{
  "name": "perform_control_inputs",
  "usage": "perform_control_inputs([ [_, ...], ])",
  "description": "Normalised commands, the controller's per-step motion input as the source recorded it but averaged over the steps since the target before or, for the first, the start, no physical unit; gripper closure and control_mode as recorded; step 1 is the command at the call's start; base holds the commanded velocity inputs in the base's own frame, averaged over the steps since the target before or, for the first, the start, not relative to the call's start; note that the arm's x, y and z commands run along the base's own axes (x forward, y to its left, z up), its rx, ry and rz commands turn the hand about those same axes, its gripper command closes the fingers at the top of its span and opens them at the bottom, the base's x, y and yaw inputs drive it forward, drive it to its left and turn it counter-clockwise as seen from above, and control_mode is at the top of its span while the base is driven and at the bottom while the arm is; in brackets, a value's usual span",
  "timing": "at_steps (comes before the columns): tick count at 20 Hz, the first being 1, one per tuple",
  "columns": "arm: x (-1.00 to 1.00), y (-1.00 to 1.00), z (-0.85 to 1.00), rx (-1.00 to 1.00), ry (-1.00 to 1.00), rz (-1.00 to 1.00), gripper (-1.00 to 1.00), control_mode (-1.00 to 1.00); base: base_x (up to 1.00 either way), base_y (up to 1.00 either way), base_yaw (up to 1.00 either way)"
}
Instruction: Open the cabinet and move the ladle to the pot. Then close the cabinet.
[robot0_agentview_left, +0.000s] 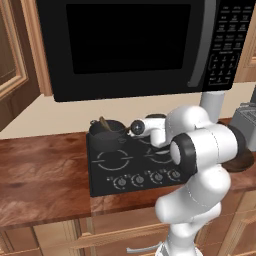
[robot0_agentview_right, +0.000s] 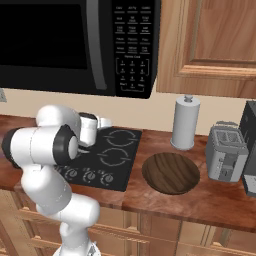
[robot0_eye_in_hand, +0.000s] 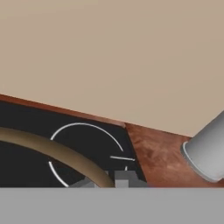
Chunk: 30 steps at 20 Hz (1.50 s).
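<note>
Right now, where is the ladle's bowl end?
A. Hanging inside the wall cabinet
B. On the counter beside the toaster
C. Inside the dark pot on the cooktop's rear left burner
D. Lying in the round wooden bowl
C: in the left base view the ladle rises out of the pot at the back left of the cooktop, while the ladle's handle shows just beyond the gripper fingers in the hand view.
</note>
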Motion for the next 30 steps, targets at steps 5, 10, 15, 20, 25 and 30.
perform_control_inputs([
  [5,0.23,0.0,0.0,0.0,0.0,0.0,1.0,-1.0,0.0,0.0,0.0],
  [10,0.22,0.0,0.0,-0.01,0.0,0.01,1.0,-1.0,0.0,0.0,0.0],
  [15,0.09,0.0,0.0,-0.06,0.0,0.02,1.0,-1.0,0.0,0.0,0.0],
  [20,0.03,0.0,0.0,-0.07,0.0,0.04,1.0,-1.0,0.0,0.0,0.0],
  [25,0.11,0.0,0.0,-0.04,0.0,0.07,1.0,-1.0,0.0,0.0,0.0],
  [30,0.21,0.02,0.0,-0.05,0.0,0.06,1.0,-1.0,0.0,0.0,0.0],
])
